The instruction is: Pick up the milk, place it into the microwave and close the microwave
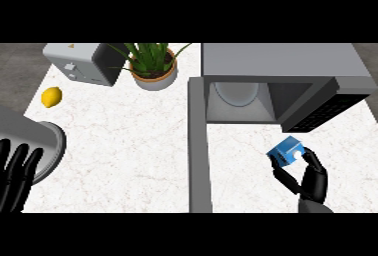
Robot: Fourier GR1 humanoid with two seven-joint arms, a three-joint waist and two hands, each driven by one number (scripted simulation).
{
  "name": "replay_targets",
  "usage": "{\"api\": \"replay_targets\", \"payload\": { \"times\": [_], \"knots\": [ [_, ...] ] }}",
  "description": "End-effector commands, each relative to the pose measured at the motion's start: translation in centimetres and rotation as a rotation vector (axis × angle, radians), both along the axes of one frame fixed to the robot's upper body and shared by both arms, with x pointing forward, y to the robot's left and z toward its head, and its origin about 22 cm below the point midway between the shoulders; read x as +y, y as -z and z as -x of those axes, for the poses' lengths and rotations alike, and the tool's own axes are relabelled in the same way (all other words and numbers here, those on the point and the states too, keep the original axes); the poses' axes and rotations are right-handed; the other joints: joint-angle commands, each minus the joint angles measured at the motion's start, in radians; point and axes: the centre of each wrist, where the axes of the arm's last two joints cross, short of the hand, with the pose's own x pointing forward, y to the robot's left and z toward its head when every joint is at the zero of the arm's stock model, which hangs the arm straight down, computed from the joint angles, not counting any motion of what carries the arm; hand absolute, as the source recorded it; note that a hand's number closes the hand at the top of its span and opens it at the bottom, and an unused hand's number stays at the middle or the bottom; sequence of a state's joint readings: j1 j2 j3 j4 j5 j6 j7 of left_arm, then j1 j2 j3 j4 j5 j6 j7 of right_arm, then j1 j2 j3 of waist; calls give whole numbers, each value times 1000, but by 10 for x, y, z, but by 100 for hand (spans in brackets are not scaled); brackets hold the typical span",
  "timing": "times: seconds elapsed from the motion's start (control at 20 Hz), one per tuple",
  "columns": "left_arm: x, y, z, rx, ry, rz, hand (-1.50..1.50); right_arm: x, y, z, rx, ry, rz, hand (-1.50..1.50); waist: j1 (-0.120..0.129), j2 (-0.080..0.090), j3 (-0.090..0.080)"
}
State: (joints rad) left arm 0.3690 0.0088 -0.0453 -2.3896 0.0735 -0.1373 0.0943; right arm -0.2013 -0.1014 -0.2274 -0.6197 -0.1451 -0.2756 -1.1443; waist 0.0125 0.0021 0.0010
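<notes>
Showing right hand (308,176) at near right, fingers and thumb curled round milk (288,150), small blue carton held just near of open microwave (284,90). Carton judged light, stiff-walled, smooth-sided; opposite flat faces best pinched. Microwave door (198,150) swung out leftward. Left hand (16,172) seen at near left edge, fingers straight, nothing held.

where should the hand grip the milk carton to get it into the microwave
By its side faces, from below, as the right hand does now: the milk carton is a small box with flat sides, and its far end stays free to enter the open microwave.
</notes>
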Motion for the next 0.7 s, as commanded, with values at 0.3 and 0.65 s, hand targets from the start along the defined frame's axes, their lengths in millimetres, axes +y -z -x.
{"api": "replay_targets", "payload": {
  "times": [0.3,0.65],
  "knots": [
    [12,1,-1,14,-19,7,-150,35,1,2,-147,-323,-67,150,-9,-3,-1],
    [8,-3,8,21,-5,23,-150,49,9,38,6,-554,-166,150,-11,-5,-1]
  ]
}}
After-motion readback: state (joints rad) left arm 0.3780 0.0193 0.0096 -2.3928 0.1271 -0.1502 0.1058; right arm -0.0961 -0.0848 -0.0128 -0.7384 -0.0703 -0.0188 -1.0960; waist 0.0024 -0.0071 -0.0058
